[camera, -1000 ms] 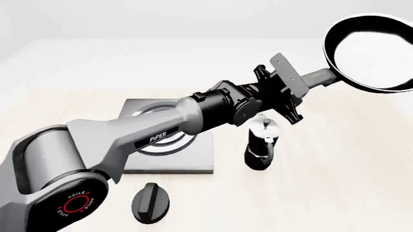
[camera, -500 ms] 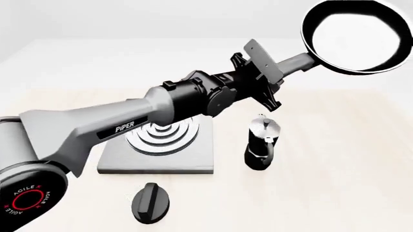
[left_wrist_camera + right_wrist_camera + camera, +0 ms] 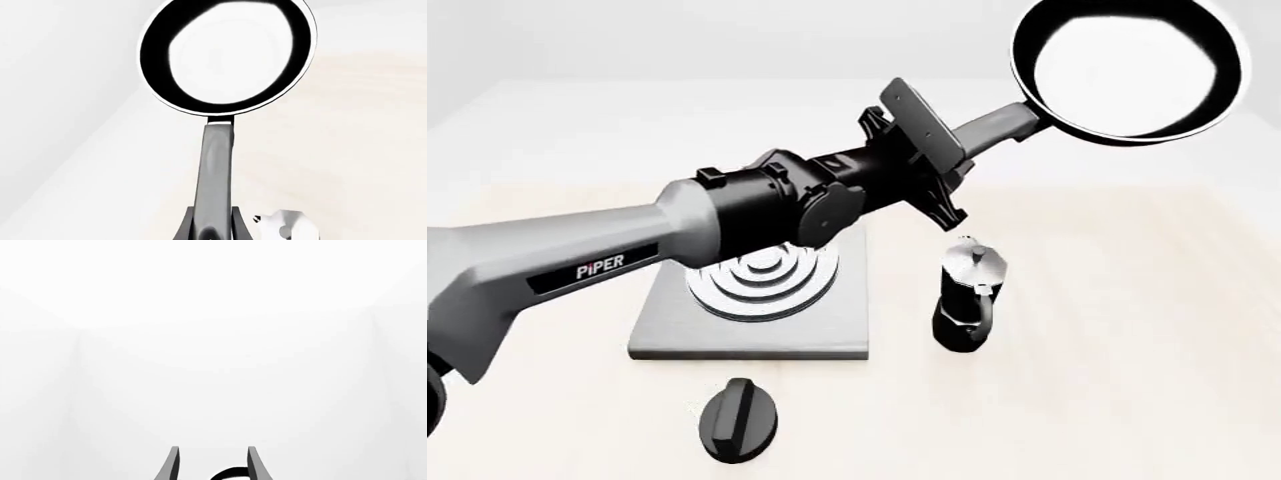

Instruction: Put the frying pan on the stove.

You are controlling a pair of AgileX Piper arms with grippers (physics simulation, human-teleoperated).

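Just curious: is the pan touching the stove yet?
Apart. The front view shows the pan held high in the air, far right of the stove on the table.

frying pan (image 3: 1130, 68) higher, further left than before

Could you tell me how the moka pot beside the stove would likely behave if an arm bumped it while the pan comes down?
The moka pot stands upright, tall for its narrow base, so a high knock would probably tip it. Its faceted metal-looking body suggests it is rigid and fairly heavy. It stands close to the stove, so the frying pan may pass near.
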